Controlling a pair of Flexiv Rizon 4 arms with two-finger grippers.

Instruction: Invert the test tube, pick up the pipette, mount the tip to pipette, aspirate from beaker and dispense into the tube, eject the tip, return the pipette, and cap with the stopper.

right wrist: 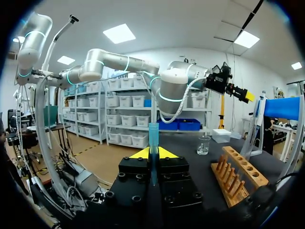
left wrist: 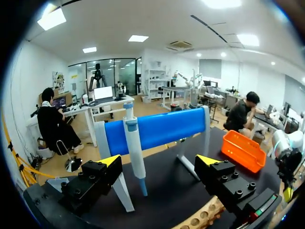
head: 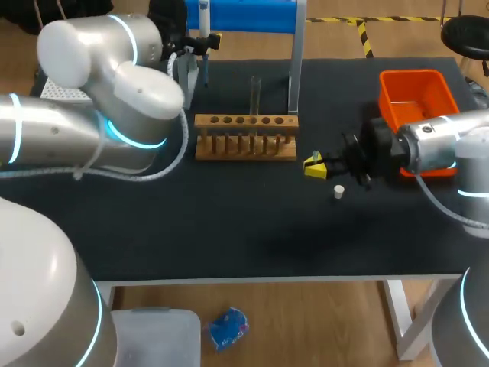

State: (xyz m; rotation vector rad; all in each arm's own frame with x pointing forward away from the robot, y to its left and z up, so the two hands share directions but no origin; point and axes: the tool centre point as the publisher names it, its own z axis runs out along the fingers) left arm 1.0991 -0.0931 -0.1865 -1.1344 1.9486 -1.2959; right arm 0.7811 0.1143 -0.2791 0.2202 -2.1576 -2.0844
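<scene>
The white and blue pipette [left wrist: 134, 145] hangs upright on the blue stand [left wrist: 159, 129] at the back of the table. My left gripper [left wrist: 158, 163] is open just in front of it, and the pipette stands ahead of the gap, nearer one finger and untouched. In the head view that gripper [head: 200, 44] sits beside the pipette [head: 204, 19]. My right gripper [right wrist: 153, 153] is shut on a blue pipette tip [right wrist: 153, 136], held upright; it hovers right of the wooden rack [head: 244, 138]. A clear test tube [head: 255, 93] stands in the rack. The white stopper [head: 338, 191] lies below the right gripper [head: 315, 165]. The beaker [right wrist: 203, 144] stands further off.
An orange bin [head: 416, 98] sits at the back right, behind my right wrist. The stand's metal legs [head: 294, 73] rise behind the rack. My left arm [head: 114, 99] spans the table's left side.
</scene>
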